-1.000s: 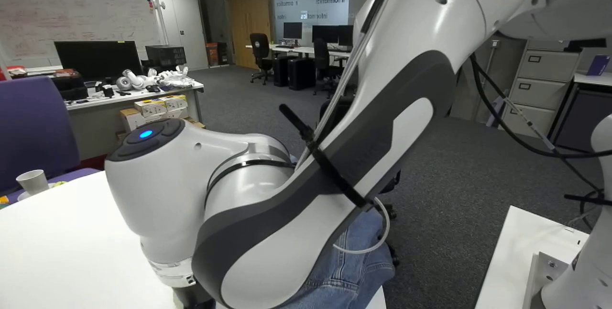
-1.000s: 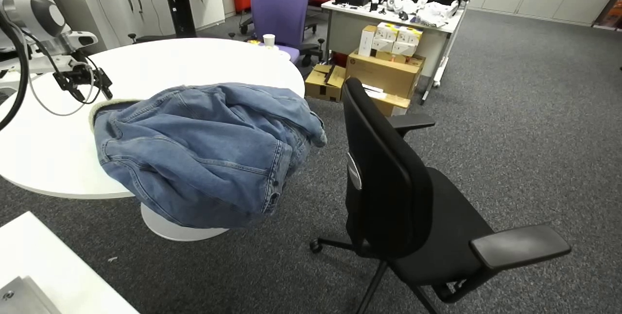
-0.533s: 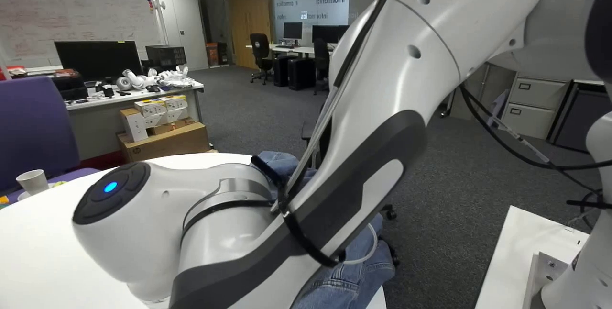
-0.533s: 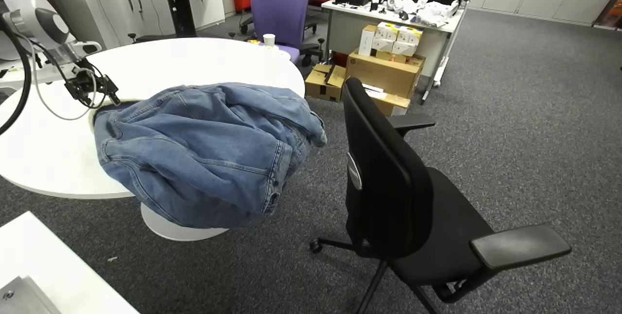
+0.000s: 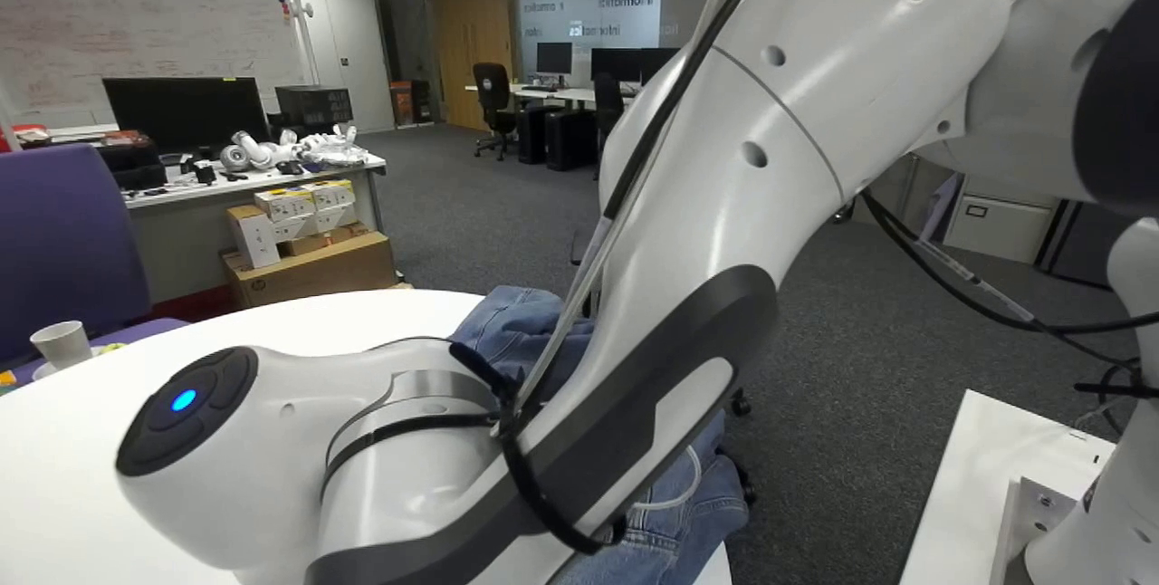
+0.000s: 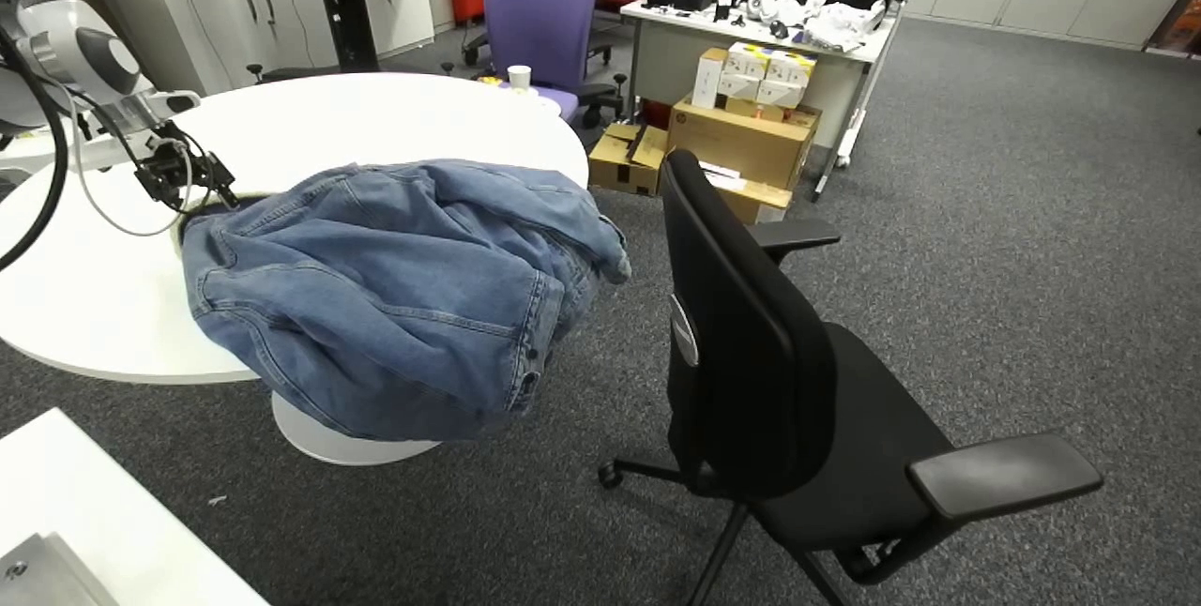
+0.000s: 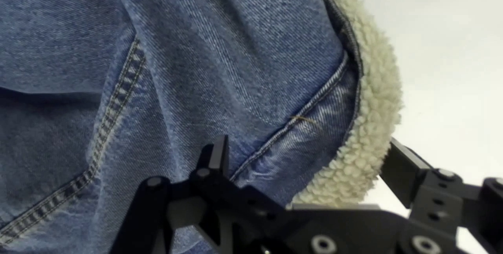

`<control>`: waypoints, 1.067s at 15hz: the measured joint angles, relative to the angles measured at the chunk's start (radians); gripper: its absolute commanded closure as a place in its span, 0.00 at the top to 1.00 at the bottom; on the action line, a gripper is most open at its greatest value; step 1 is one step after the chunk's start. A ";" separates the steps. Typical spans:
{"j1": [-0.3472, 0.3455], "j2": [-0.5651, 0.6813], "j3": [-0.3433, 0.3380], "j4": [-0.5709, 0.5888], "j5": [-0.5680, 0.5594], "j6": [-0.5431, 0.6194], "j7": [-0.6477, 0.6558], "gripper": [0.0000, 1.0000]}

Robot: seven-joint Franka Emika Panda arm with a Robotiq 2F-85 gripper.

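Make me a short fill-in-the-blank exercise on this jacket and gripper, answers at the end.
The gripper stands ____, not shut.
The denim jacket lies on a round table coloured ____.
In the wrist view, the jacket's fleece trim appears ____ the gripper's fingertips.

Missing words: open; white; between.

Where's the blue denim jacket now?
In an exterior view, the blue denim jacket hangs off the round white table, left of the black office chair; in the wrist view, the open black claw straddles its cream fleece collar.
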 measured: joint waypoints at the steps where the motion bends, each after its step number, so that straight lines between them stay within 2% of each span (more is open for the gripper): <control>1: 0.005 0.002 -0.001 0.006 0.000 -0.006 0.000 1.00; 10: 0.051 0.006 -0.008 0.037 -0.001 -0.053 0.000 1.00; 16: 0.048 0.043 -0.064 0.037 -0.001 -0.055 0.000 1.00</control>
